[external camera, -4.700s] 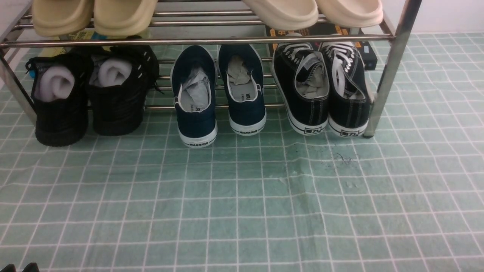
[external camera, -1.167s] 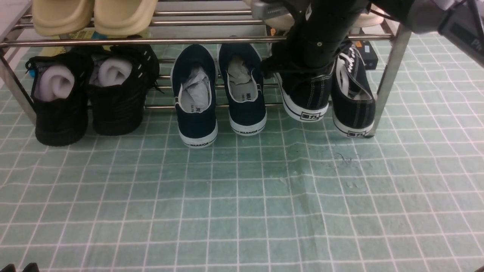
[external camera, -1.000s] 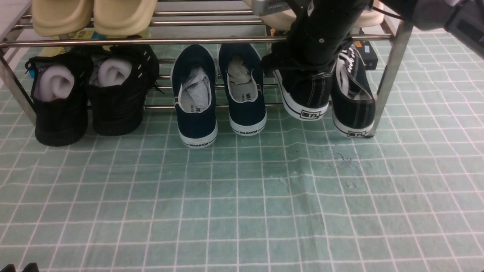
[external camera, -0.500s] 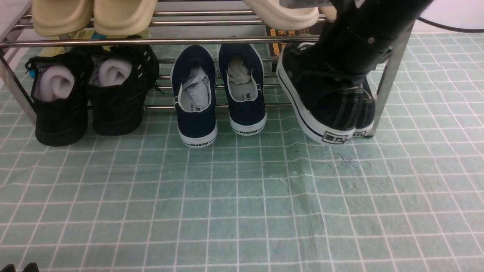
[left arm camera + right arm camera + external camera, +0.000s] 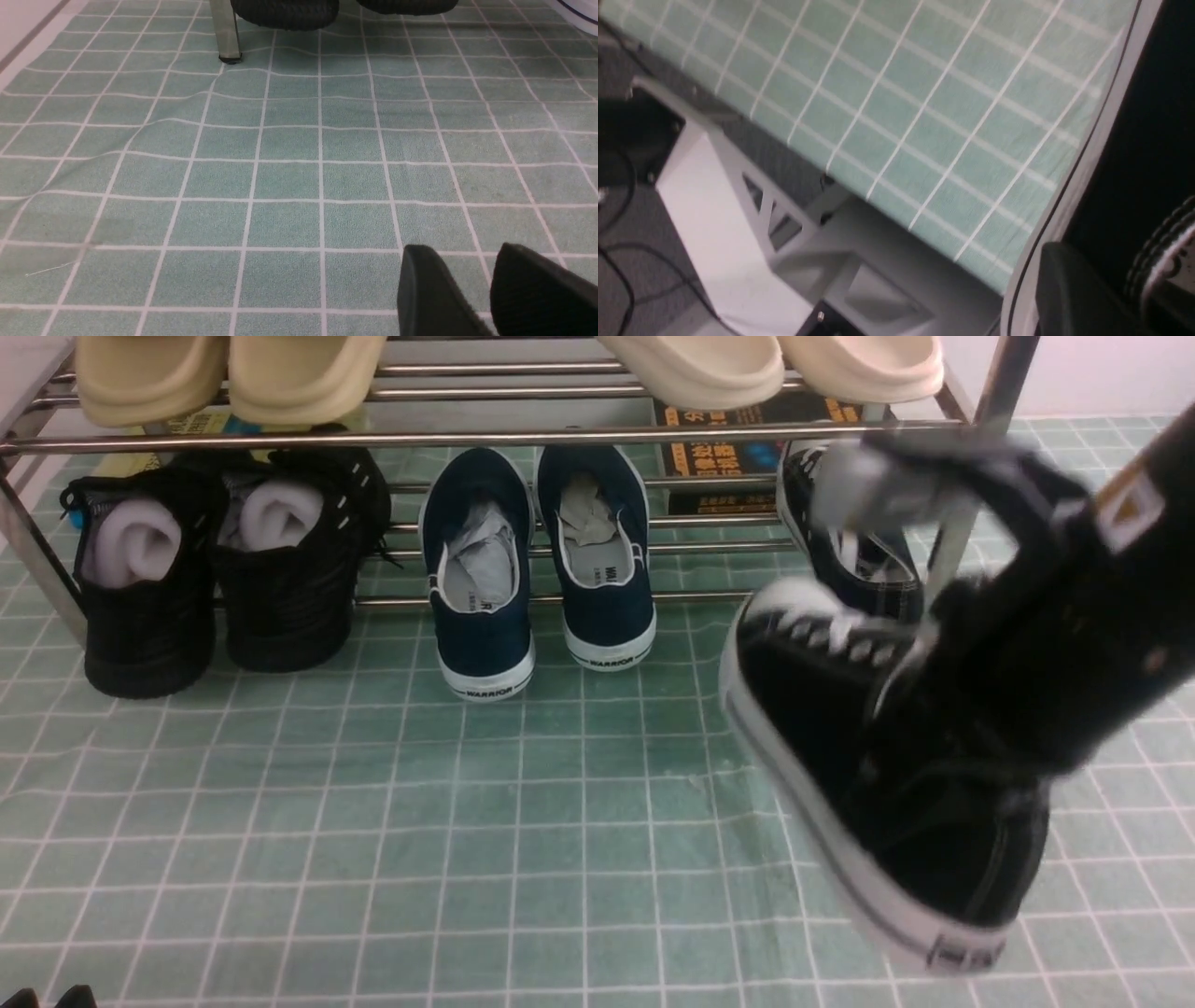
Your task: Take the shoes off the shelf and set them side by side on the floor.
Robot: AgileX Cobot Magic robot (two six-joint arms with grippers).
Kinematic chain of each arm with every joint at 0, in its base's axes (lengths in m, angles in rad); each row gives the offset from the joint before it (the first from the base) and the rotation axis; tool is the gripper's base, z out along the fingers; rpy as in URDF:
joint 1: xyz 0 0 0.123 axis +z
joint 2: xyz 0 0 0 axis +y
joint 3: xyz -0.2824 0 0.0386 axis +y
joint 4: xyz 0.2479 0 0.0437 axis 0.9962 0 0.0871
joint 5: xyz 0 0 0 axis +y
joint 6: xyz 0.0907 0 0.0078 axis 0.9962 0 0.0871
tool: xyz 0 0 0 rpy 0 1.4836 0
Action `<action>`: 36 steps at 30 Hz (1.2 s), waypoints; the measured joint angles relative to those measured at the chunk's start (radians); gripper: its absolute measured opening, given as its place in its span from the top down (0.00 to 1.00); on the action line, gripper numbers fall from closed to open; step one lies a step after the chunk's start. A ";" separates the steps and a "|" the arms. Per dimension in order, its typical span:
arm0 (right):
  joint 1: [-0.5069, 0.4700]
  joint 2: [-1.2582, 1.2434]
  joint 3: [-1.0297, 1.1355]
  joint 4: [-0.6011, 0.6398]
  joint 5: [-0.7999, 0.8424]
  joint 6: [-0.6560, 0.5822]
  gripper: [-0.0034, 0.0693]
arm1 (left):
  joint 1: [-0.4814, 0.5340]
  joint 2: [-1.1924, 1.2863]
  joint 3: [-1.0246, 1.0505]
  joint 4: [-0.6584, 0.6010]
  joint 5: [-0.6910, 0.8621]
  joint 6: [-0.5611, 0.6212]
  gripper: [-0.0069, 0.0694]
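Observation:
One black canvas sneaker (image 5: 840, 756) with white laces hangs tilted in the air over the pale green floor mat (image 5: 467, 849), heel nearest the camera. My right gripper (image 5: 943, 691) is shut on its collar. In the right wrist view, one finger (image 5: 1069, 289) presses the shoe's side next to its white sole edge (image 5: 1069, 186). The other sneaker (image 5: 854, 560) rests on the lower tier of the chrome shelf (image 5: 523, 437), partly hidden behind the arm. My left gripper (image 5: 472, 280) hovers low over the mat, open and empty.
Navy slip-ons (image 5: 481, 579) and black mesh shoes (image 5: 149, 579) stand on the lower tier. Cream slippers (image 5: 233, 373) lie on the upper tier. A dark box (image 5: 719, 457) stands behind the rack. A steel corner post (image 5: 962, 523) rises beside the remaining sneaker.
My right arm reached in, gripped the left sneaker of the pair, and pulled it off the rack toward the camera and to the right. The other sneaker stays on the rack.

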 joint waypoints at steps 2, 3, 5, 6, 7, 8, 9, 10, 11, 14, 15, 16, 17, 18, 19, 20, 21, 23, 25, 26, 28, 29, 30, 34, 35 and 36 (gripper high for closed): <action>0.046 0.010 0.023 -0.001 0.001 0.017 0.92 | 0.000 0.000 0.000 0.000 0.000 0.000 0.60; 0.123 0.038 0.044 -0.012 0.001 0.054 0.92 | 0.000 0.000 0.000 0.000 0.000 0.000 0.60; 0.159 0.052 0.047 -0.026 0.001 0.083 0.92 | 0.000 0.000 0.000 0.000 0.000 0.000 0.60; 0.199 0.072 0.048 -0.053 -0.003 0.129 0.92 | 0.000 0.000 0.000 0.000 0.000 0.000 0.60; 0.219 0.087 0.048 -0.077 -0.010 0.173 0.92 | 0.000 0.000 0.000 0.000 0.000 0.000 0.60; 0.228 0.095 0.048 -0.092 -0.017 0.194 0.92 | 0.000 0.000 0.000 0.000 0.000 0.000 0.60; 0.239 0.112 0.048 -0.127 -0.039 0.237 0.92 | 0.000 0.000 0.000 0.000 0.000 0.000 0.60; 0.241 0.135 0.048 -0.156 -0.059 0.281 0.92 | 0.000 0.000 0.000 0.000 0.000 0.000 0.60; 0.241 0.138 0.048 -0.164 -0.062 0.287 0.92 | 0.000 0.000 0.000 0.000 0.000 0.000 0.60; 0.241 0.183 0.047 -0.228 -0.121 0.352 0.92 | 0.000 0.000 -0.001 0.001 0.000 0.000 0.60; 0.241 0.205 0.042 -0.249 -0.147 0.377 0.92 | 0.000 0.000 -0.001 0.001 0.000 0.000 0.60; 0.241 0.223 0.032 -0.265 -0.170 0.394 0.92 | 0.000 0.000 -0.001 0.001 0.000 0.000 0.60; 0.241 0.225 0.031 -0.268 -0.176 0.395 0.92 | 0.000 0.000 -0.001 0.001 0.000 0.000 0.60; 0.241 0.243 0.019 -0.277 -0.189 0.407 0.91 | 0.000 0.000 -0.001 0.001 0.000 0.000 0.60; 0.241 0.255 0.006 -0.285 -0.201 0.415 0.91 | 0.000 0.000 -0.001 0.001 0.000 0.000 0.60; 0.241 0.258 0.003 -0.285 -0.201 0.417 0.91 | 0.000 0.000 -0.001 0.001 0.000 0.000 0.60; 0.241 0.279 -0.020 -0.296 -0.208 0.426 0.91 | 0.000 0.000 -0.001 0.001 0.000 0.000 0.60; 0.241 0.301 -0.044 -0.302 -0.210 0.445 0.91 | 0.000 0.000 -0.001 0.001 0.000 0.000 0.60; 0.241 0.318 -0.062 -0.314 -0.210 0.458 0.91 | 0.000 -0.001 -0.001 0.001 0.000 0.000 0.60; 0.241 0.328 -0.071 -0.322 -0.211 0.468 0.91 | 0.000 -0.001 -0.001 0.001 0.000 0.000 0.60; 0.241 0.344 -0.086 -0.343 -0.211 0.486 0.91 | 0.000 -0.001 -0.001 0.001 0.000 0.000 0.60; 0.241 0.347 -0.088 -0.346 -0.212 0.492 0.91 | 0.000 -0.001 -0.001 0.001 0.000 0.000 0.60; 0.241 0.358 -0.096 -0.371 -0.212 0.515 0.91 | 0.000 -0.001 -0.001 0.001 0.000 0.000 0.60; 0.227 0.381 -0.120 -0.411 -0.212 0.557 0.91 | 0.000 -0.001 -0.001 0.001 0.000 0.000 0.60; 0.221 0.385 -0.121 -0.416 -0.215 0.562 0.90 | 0.000 -0.001 -0.001 0.001 0.000 0.000 0.60; 0.211 0.388 -0.121 -0.418 -0.217 0.564 0.90 | 0.000 -0.001 -0.001 0.001 0.000 0.000 0.60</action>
